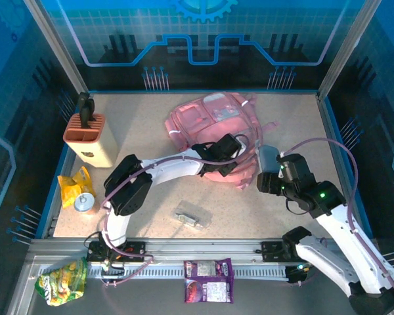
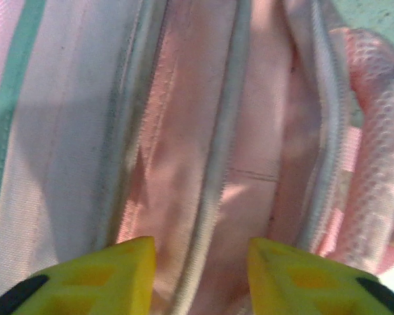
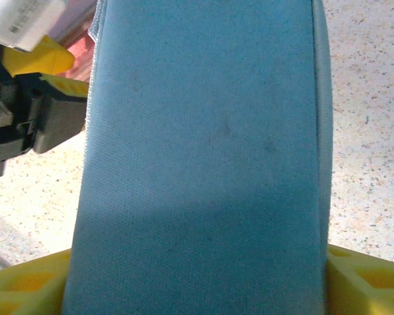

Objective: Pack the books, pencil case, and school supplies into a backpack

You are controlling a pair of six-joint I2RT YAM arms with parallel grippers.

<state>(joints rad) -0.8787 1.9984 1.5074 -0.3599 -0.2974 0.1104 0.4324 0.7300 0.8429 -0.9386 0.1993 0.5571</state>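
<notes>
Top view: a pink backpack lies at the middle of the bench, nearer the far edge, with bare surface on all sides of it. The left end effector sits over its near side. In the left wrist view the left end effector has its yellow fingers part-way apart, astride a grey zip edge of the backpack's open pocket. Only pink lining shows inside; the pocket's depth is hard to make out.

The right end effector stands just right of the backpack and grips a grey-blue pencil case held upright. In the right wrist view the pencil case spans the right end effector from finger to finger, and its top is cut off.

A small clear item lies alone near the near edge, between the arm bases, with open room around it. At the left edge stand a beige block with an orange top holding dark handles, a yellow bag and a can. On the metal ledge before the near edge lie a green snack bag and purple packets.
</notes>
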